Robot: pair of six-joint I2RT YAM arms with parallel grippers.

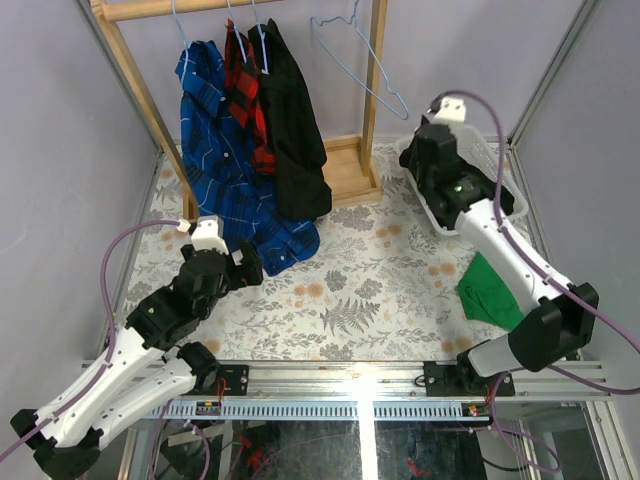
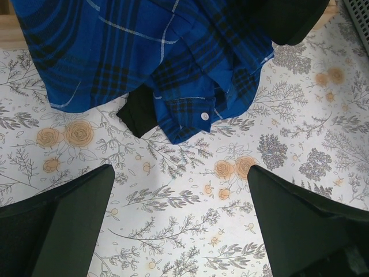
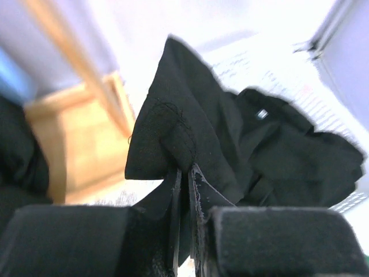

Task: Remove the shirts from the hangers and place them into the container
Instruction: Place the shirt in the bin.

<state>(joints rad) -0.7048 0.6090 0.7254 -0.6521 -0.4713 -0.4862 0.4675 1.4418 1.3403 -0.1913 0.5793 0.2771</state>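
a: start big. what's on the table [image 1: 380,300]?
b: the wooden rack [image 1: 130,70] stands at the far edge. the white container [image 1: 508,185] sits at the far right, and a flat green cloth [image 1: 490,290] lies nearer the arms.
a: and the shirts?
b: three hang side by side on the rack. first the blue plaid shirt [image 1: 225,150], its hem down on the table, then the red-and-black plaid shirt [image 1: 245,100], then the hanging black shirt [image 1: 295,130]. a fourth, the loose black shirt [image 3: 271,144], lies crumpled in the container.
a: hangers?
b: one bare hanger [image 1: 360,55] dangles at the rack's right end. the others are under the shirts, with only their hooks showing.
a: the pincers?
b: the right pincer [image 3: 187,190] is over the container, clamped shut on a fold of the loose black shirt. the left pincer [image 2: 181,231] hovers low over the table, spread wide with nothing in it, just short of the blue plaid shirt's cuff [image 2: 190,115].
a: so which step?
b: i'd say the drop-off of one shirt. the next move calls for the right pincer to let go so the fold falls inside the rim, then lift clear. after that the blue plaid shirt looks the likely pick. the cloth is limp, so the left pincer would need a good bite, and the hanger must slip out of the collar.
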